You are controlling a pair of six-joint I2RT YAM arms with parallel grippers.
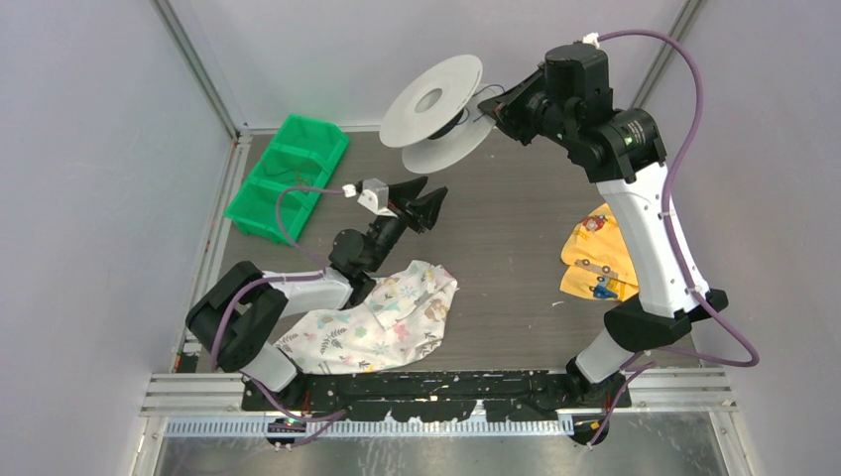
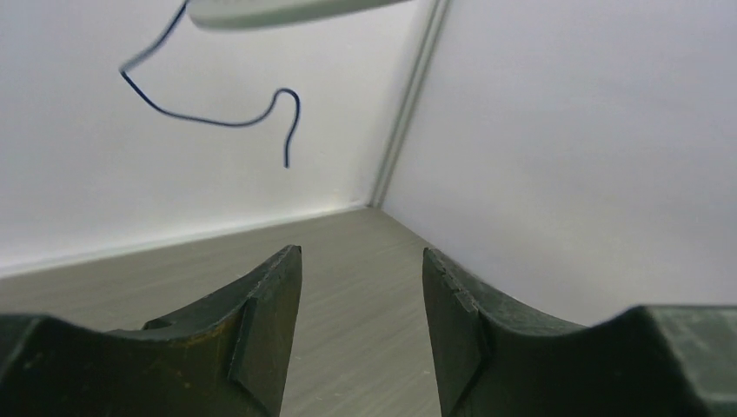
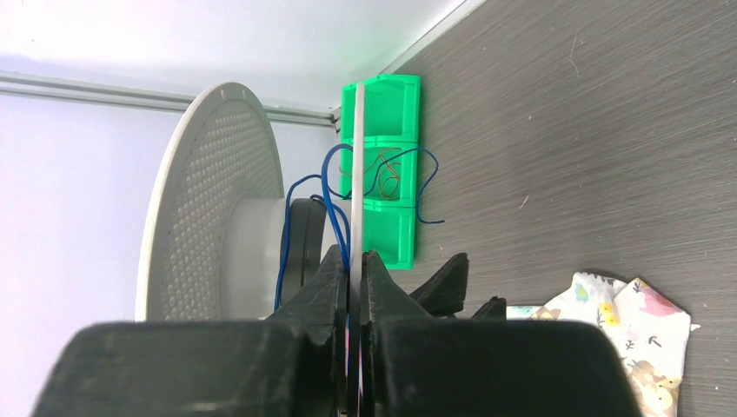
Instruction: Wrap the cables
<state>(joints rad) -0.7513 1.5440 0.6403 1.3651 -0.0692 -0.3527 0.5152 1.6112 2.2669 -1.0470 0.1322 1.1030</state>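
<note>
The pale grey two-disc spool (image 1: pixel 436 109) hangs tilted in the air at the back of the table. My right gripper (image 1: pixel 499 107) is shut on the rim of its lower disc; in the right wrist view that gripper (image 3: pixel 354 259) pinches the thin disc edge (image 3: pixel 357 156), with the perforated other disc (image 3: pixel 213 200) to the left. The dark blue cable (image 3: pixel 335 200) loops loosely off the hub, its free end dangling (image 2: pixel 217 117). My left gripper (image 1: pixel 421 198) is open and empty, below and in front of the spool; the left wrist view (image 2: pixel 361 256) shows bare table between its fingers.
A green divided bin (image 1: pixel 288 177) stands at the back left, also in the right wrist view (image 3: pixel 387 165). A floral cloth (image 1: pixel 382 317) lies by the left arm. A yellow cloth (image 1: pixel 598 256) lies beside the right arm. White walls close in the back and sides.
</note>
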